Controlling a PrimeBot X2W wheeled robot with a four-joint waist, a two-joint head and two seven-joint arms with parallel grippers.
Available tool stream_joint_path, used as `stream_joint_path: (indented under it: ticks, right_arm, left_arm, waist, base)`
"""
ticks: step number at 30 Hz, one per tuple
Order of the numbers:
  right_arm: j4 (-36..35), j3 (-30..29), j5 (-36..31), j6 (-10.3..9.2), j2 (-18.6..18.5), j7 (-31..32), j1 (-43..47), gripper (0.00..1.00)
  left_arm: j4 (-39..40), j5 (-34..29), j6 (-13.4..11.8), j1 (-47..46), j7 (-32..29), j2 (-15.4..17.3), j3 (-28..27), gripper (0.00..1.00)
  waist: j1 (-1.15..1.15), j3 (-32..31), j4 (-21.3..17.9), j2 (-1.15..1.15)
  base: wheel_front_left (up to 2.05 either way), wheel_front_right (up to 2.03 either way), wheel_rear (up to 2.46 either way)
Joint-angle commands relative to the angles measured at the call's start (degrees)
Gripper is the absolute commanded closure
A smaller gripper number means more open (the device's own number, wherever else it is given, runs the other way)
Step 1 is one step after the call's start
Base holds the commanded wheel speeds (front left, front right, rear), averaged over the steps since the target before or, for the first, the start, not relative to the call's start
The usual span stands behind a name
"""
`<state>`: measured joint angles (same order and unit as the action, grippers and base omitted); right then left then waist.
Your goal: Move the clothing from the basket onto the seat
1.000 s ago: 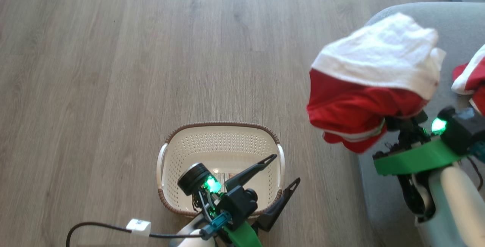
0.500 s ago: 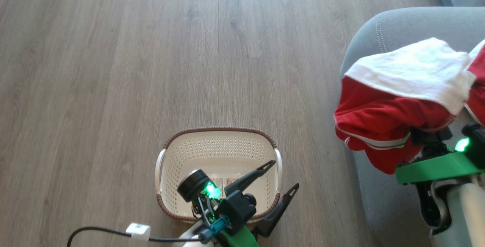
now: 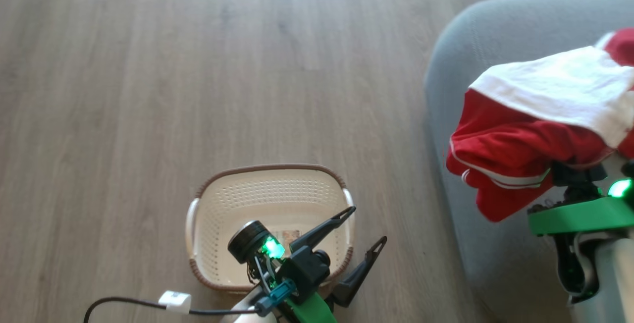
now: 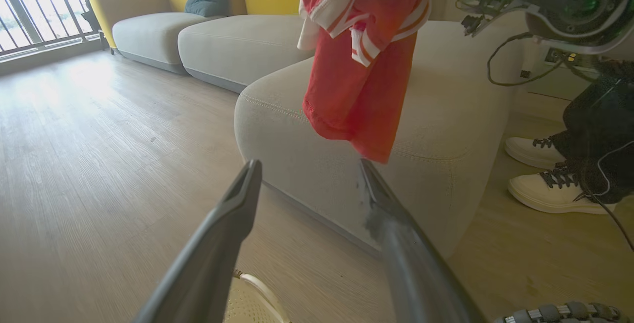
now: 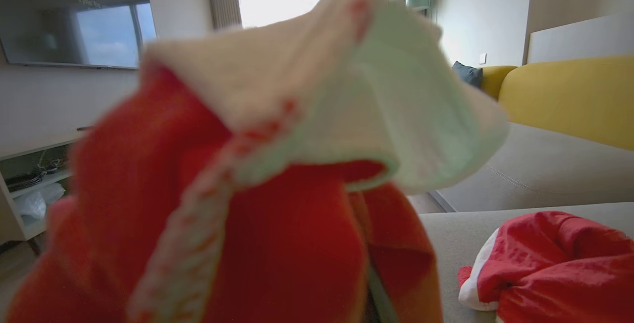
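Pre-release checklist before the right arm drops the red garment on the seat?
1. Held garment hangs from right gripper: ok, grip hidden by cloth.
2. Garment above seat: ok, near its corner.
3. Other garment on seat lies aside: ok.
4. Basket holds no clothing: ok.
5. Left gripper open, above basket: ok.
6. Person's shoes clear of arm path: cannot tell.

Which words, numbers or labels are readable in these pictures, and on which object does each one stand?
"I'm tryin'": faint pale line atop the dark screen, right wrist view; the rest is blurred.
Paper label inside the basket: printed, too small to read.
White tag on the black cable: nothing legible.
On the clothing: no lettering seen.
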<state>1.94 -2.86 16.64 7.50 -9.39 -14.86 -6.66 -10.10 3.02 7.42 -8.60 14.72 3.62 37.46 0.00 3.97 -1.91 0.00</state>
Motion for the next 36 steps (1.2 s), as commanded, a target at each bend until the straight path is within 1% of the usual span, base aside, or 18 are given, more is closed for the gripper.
stream_joint_path:
  ticks: [1,6,11,16,18,22,26,29,36]
  right_arm:
    - [-2.60,0.39,-0.33,-0.01,-1.15,-0.14,-2.55,1.00]
    - [-3.66,-0.86,-0.58,-0.01,-1.32,-0.14,-3.18,1.00]
    - [-4.22,-1.35,-1.11,-0.01,-2.01,-0.14,-3.52,1.00]
    - [-4.90,-2.44,-1.06,-0.01,-1.74,-0.14,-3.74,1.00]
    - [-5.04,-2.75,-0.99,-0.01,-1.40,-0.14,-3.71,1.00]
    - [-4.94,-3.70,-0.99,-0.01,-0.73,-0.14,-3.24,1.00]
    - [-4.57,-5.34,-1.10,-0.01,0.05,-0.14,-2.94,1.00]
    - [-4.50,-5.80,-1.00,-0.01,0.22,-0.14,-2.85,1.00]
    - [-4.00,-7.66,-1.01,-0.01,0.03,-0.14,-2.52,1.00]
  left_arm:
    - [2.27,-0.02,0.06,-1.82,0.28,-0.43,-1.58,0.00]
    - [2.48,-0.19,0.06,-3.07,0.28,-0.25,-0.97,0.00]
    - [2.55,-0.17,0.06,-3.94,0.28,-0.23,-0.79,0.00]
    - [2.57,-0.21,0.06,-4.50,0.28,-0.06,0.05,0.00]
    - [2.80,-0.13,0.06,-4.84,0.28,-0.10,0.20,0.00]
    - [3.05,-0.47,0.06,-5.49,0.28,-0.17,1.54,0.00]
    - [3.12,-0.31,0.06,-5.36,0.28,-0.28,2.04,0.00]
    - [2.96,-0.32,0.06,-5.36,0.28,-0.30,2.26,0.00]
    - [3.01,0.08,0.06,-5.93,0.28,-0.49,2.45,0.00]
  waist:
    - [0.00,1.26,-2.32,0.00]
    - [0.00,3.26,-7.56,0.00]
    - [0.00,4.84,-13.67,0.00]
    - [0.00,6.25,-19.59,0.00]
    - [0.00,6.88,-21.68,0.00]
    - [0.00,7.37,-24.68,0.00]
    - [0.00,7.54,-26.83,0.00]
    - [0.00,7.47,-27.35,0.00]
    - [0.00,7.46,-26.78,0.00]
  base:
    - [0.00,0.00,0.00]
    - [0.00,0.00,0.00]
    - [0.00,0.00,0.00]
    - [0.00,0.00,0.00]
    - [0.00,0.00,0.00]
    - [0.00,0.00,0.00]
    - [0.00,0.00,0.00]
    - [0.00,0.00,0.00]
    - [0.00,0.00,0.00]
